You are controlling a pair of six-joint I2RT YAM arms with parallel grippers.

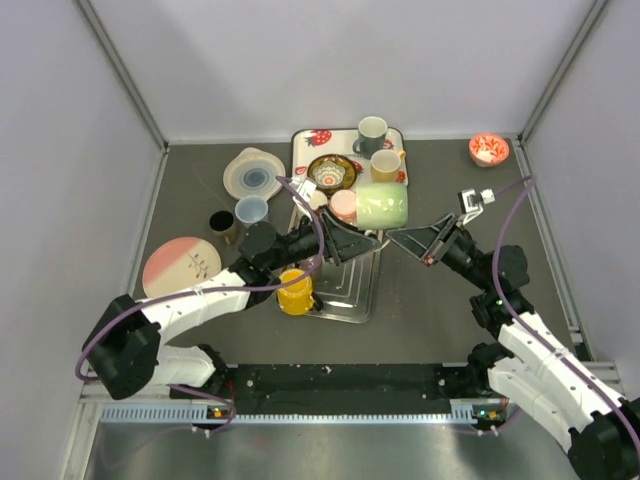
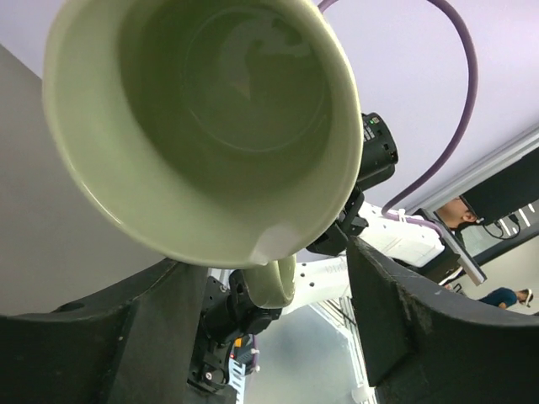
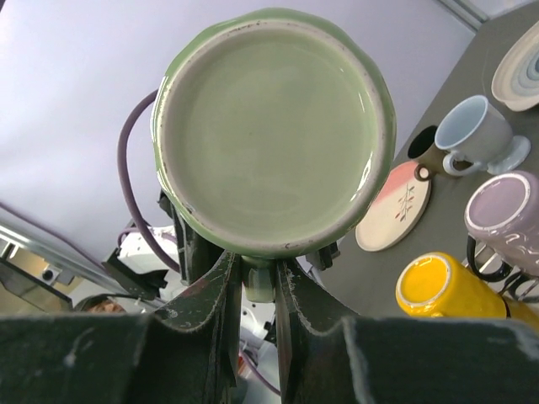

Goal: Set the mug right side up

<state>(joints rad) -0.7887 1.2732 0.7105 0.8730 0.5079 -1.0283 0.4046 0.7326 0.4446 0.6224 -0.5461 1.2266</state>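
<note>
The pale green mug (image 1: 381, 205) hangs on its side in the air above the drying rack (image 1: 345, 292). My right gripper (image 1: 412, 240) is shut on its handle. In the right wrist view the mug's base (image 3: 271, 126) faces the camera and the handle (image 3: 258, 279) is pinched between the fingers (image 3: 221, 290). My left gripper (image 1: 345, 243) is open. In the left wrist view the mug's open mouth (image 2: 202, 118) faces the camera. The handle (image 2: 271, 282) lies between the widely spread fingers (image 2: 383, 295), and neither finger touches it.
A yellow mug (image 1: 295, 292) stands upside down on the rack and a pinkish mug (image 1: 343, 206) lies by the green one. A strawberry tray (image 1: 300, 142) holds a grey mug (image 1: 372, 132), tan mug (image 1: 386, 165) and bowl (image 1: 331, 172). Plates (image 1: 180, 265) and cups (image 1: 250, 210) stand left; a red bowl (image 1: 489, 150) far right.
</note>
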